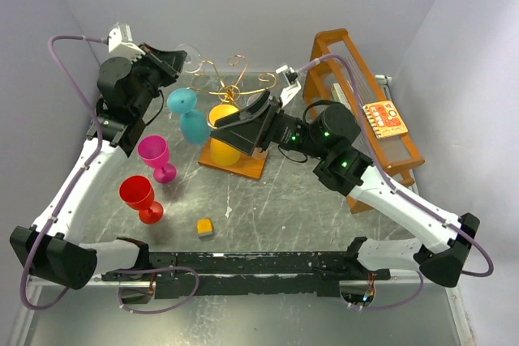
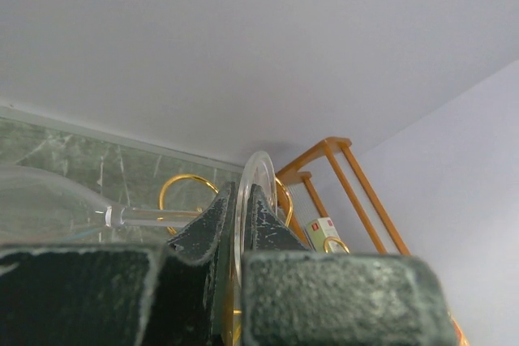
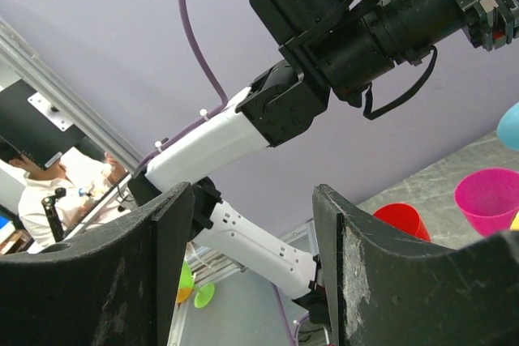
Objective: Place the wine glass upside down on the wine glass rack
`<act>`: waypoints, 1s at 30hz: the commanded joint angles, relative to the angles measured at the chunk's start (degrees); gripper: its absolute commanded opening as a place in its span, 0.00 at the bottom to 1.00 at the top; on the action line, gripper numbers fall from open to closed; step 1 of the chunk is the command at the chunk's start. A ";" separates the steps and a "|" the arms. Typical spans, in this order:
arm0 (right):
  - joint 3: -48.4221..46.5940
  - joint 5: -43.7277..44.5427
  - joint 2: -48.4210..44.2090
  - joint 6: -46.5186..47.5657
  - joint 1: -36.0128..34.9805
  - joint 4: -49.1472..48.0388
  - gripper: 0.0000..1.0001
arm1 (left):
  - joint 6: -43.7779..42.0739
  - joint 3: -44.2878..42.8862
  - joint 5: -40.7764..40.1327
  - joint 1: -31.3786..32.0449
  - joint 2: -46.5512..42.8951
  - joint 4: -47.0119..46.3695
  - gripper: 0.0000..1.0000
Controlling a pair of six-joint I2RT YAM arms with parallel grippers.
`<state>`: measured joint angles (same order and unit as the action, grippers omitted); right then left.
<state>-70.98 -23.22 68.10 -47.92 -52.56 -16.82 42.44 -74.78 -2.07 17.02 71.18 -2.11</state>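
Pinching the clear wine glass (image 2: 45, 212) by its flat foot, the left gripper (image 2: 239, 220) holds it upside down just left of the wine glass rack (image 1: 247, 166), I'd guess to slide the stem into a scroll. Right gripper (image 3: 251, 224) is spread, nothing in it, just in front of the rack. Teal glass (image 1: 193, 126) and yellow glass (image 1: 225, 151) look hung already. Pink glass (image 1: 154, 151) and red glass (image 1: 138, 194), front-left of it, look empty.

Plain pale-lilac walls (image 1: 243, 6) close in on three sides of a grey, marble-veined table (image 1: 284, 208) — evenly lit, with soft shadows only.
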 commanded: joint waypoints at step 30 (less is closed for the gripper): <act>5.93 17.57 -9.44 7.47 0.34 9.80 0.59 | 10.49 0.23 18.38 -0.56 6.34 -9.06 0.07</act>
<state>-65.60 -9.76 60.73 -42.24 -52.56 -7.75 52.34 -73.30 14.20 16.71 77.32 -6.17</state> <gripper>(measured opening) 0.595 0.102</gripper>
